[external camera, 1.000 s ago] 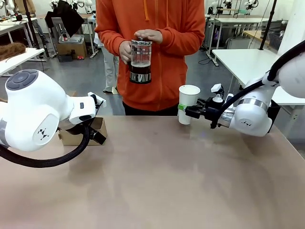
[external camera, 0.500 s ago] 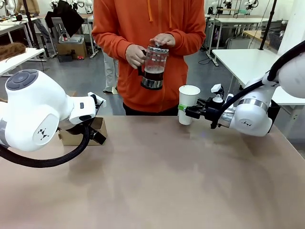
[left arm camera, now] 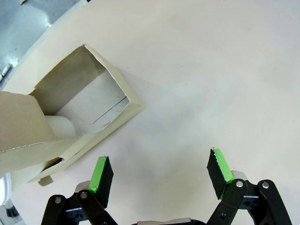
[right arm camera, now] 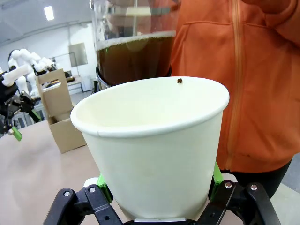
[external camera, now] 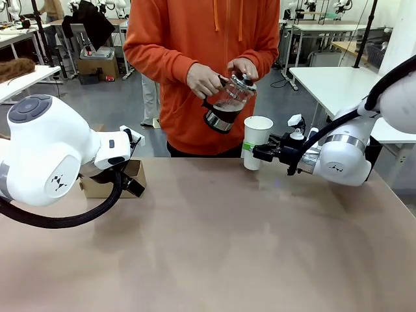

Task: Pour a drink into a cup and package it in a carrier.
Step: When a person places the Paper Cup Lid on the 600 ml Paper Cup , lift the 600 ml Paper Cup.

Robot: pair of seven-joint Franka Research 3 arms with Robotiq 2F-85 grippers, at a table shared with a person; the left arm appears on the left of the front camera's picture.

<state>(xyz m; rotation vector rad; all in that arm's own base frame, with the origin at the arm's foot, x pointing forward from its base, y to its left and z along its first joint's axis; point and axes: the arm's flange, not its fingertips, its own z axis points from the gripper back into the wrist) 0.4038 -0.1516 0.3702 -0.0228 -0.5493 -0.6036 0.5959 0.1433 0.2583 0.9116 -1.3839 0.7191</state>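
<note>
A person in an orange hoodie (external camera: 195,39) stands at the far edge of the bench (external camera: 214,247), top centre of the front view. They tip a glass jug (external camera: 227,104) down to the right, one hand (external camera: 203,79) on its handle side and the other hand (external camera: 244,67) on the lid. The dark brown drink (external camera: 220,116) has pooled toward the jug's lower end. In the right wrist view the drink (right arm camera: 133,56) looms just behind the cup's rim.

At the left of the front view the bulky white left arm (external camera: 52,159) covers part of the brown cardboard carrier (external camera: 104,187). In the left wrist view the left claw (left arm camera: 161,168) hangs over bare bench with its fingers wide apart, beside the carrier (left arm camera: 84,98).

The cup (external camera: 257,140) sits right of centre just under the jug's lip, upright with no lid. The right claw (external camera: 252,151) is clamped on its lower wall. Up close the cup (right arm camera: 154,150) is plain white, with a dark speck at the far rim.
</note>
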